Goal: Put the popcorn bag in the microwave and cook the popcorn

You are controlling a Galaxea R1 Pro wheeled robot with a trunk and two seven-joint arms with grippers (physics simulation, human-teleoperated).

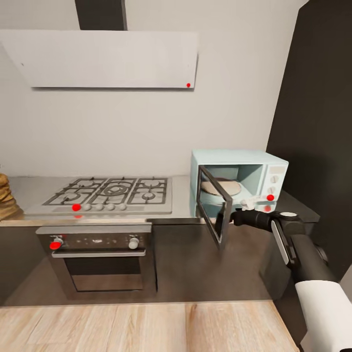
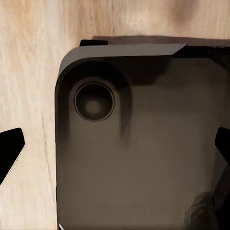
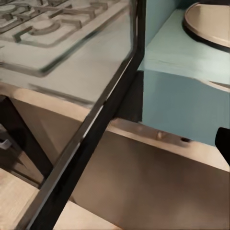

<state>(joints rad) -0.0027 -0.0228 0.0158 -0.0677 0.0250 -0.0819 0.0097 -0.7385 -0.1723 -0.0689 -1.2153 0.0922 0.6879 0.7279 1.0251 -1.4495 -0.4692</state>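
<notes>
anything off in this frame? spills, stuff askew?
No spills or damage. The microwave door hangs open with the right gripper beside it, and the popcorn bag sits far off at the countertop's left end, not inside.

- The surface (image 1: 181,203) runs along the far wall, with the gas hob (image 1: 110,194) set into it left of centre.
- The microwave (image 1: 254,176) stands on the surface to the right of the hob, its door (image 1: 215,208) swung open toward the near side (hinged at the left edge).
- A round turntable (image 1: 222,187) lies inside the microwave.
- The built-in oven (image 1: 100,261) sits below the hob, above the floor (image 1: 146,325).
- The extractor hood (image 1: 105,58) hangs on the wall above the hob.
- The popcorn bag (image 1: 6,198) rests on the surface at the far left, well apart from the microwave.
- The right arm's hand (image 1: 243,213) is just right of the open door, in front of the microwave.
</notes>
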